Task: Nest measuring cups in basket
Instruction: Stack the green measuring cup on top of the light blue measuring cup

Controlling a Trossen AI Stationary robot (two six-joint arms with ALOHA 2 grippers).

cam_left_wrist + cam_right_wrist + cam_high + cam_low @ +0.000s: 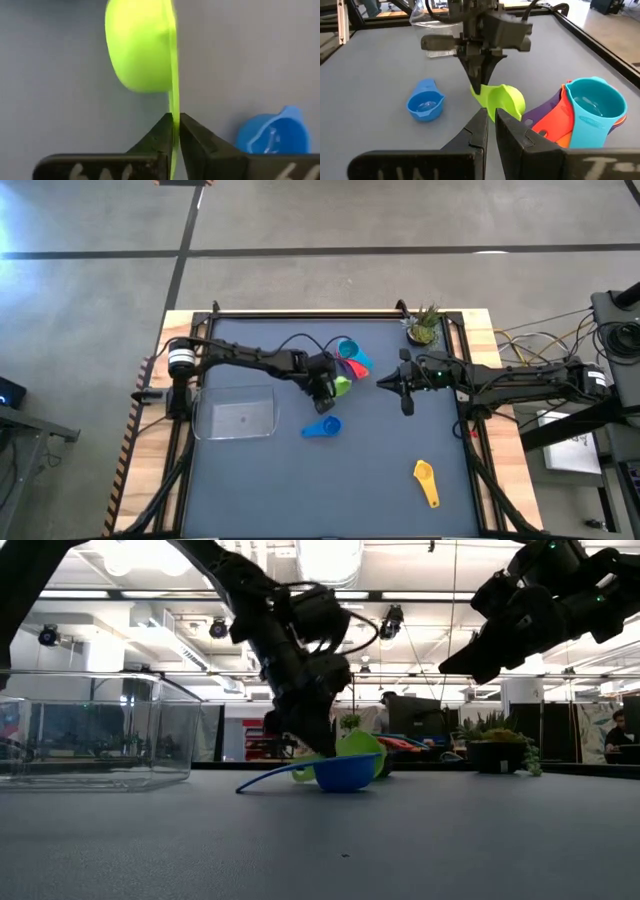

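I have the lime green cup [142, 47] pinched by its flat handle in my left hand [175, 131]; the two fingers are clenched on the thin handle, and the bowl stands on its edge, tipped sideways at the middle of the table [380, 480]. From the low view I cannot tell if it already hangs free or rests on the surface.

The basket [236, 412] stands to the left of this grasp, near the left arm's base, and I see nothing inside it (its clear walls show only the room behind). So, as I judge it, no cup is in the basket yet and much of the work is left.

Just beside the green cup, on the far side, lies a cluster: the teal cup [594, 106] sits over the orange cup [560, 125], with the purple cup [547, 111] and something red under them, but how they are stacked I cannot tell. The blue cup [322, 427] lies alone a little nearer to me, close to the basket's corner. The yellow cup [426, 481] is well apart, toward the near right part of the table.

My right hand [404, 385] waits clenched and empty above the table, right of the cluster. The small plant [424, 328] at the far edge is not part of the job.
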